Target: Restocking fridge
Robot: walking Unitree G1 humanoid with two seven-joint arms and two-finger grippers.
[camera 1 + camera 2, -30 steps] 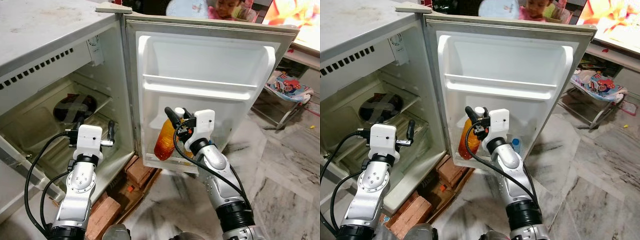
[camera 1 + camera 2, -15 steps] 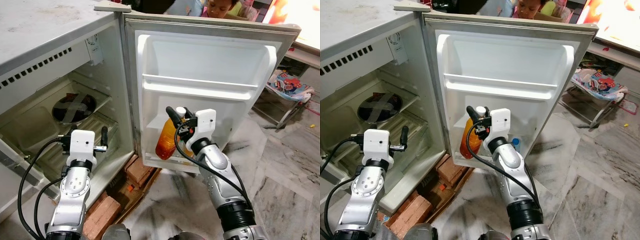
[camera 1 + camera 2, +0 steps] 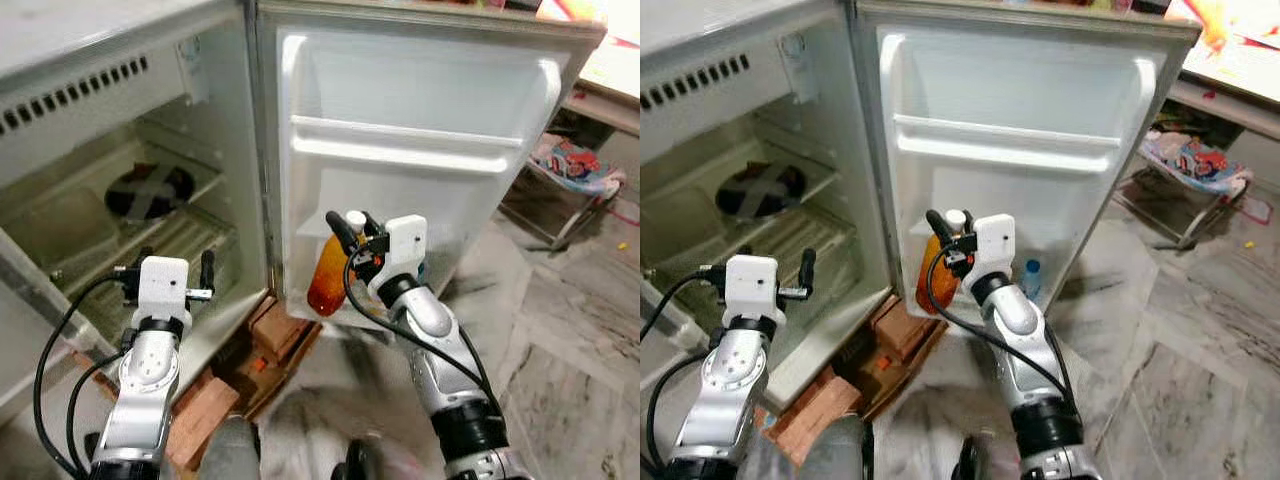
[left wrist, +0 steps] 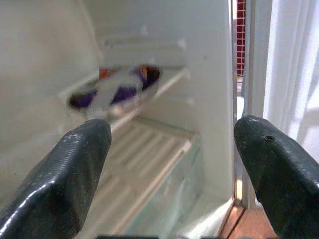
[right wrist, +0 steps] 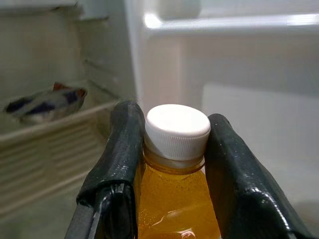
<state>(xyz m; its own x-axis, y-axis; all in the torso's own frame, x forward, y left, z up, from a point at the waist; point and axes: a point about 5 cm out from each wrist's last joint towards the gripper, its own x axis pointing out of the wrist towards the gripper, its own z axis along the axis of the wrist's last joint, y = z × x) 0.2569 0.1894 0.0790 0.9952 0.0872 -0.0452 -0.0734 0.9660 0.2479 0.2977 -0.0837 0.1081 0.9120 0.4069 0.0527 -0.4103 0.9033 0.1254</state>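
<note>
Fridge (image 3: 120,60): standing wide open, white inside, with ribbed shelves.
Fridge door (image 3: 420,110): swung out to the right, with a shelf bar across the middle and a bin at the bottom.
Right gripper (image 3: 345,228): up at the low door bin, two black fingers (image 5: 117,149) squeezed on the bottle's neck, one on each side, just under the cap.
Orange bottle (image 3: 326,278): full of orange drink, white cap on top, hanging tilted from the right gripper with its bottom in the air in front of the low door bin.
Small blue-capped bottle (image 3: 1031,280): sitting in the same door bin, just beside the right arm.
Left gripper (image 3: 172,272): in front of the open fridge, near the lower shelf, fingers (image 4: 65,174) spread wide apart with nothing between them.
Dark round dish (image 3: 148,190): lying on the middle shelf inside the fridge, with pale strips crossed over it.
Bricks (image 3: 285,335): reddish, on the floor under the fridge's front edge.
Floor (image 3: 560,330): grey marbled tile.
</note>
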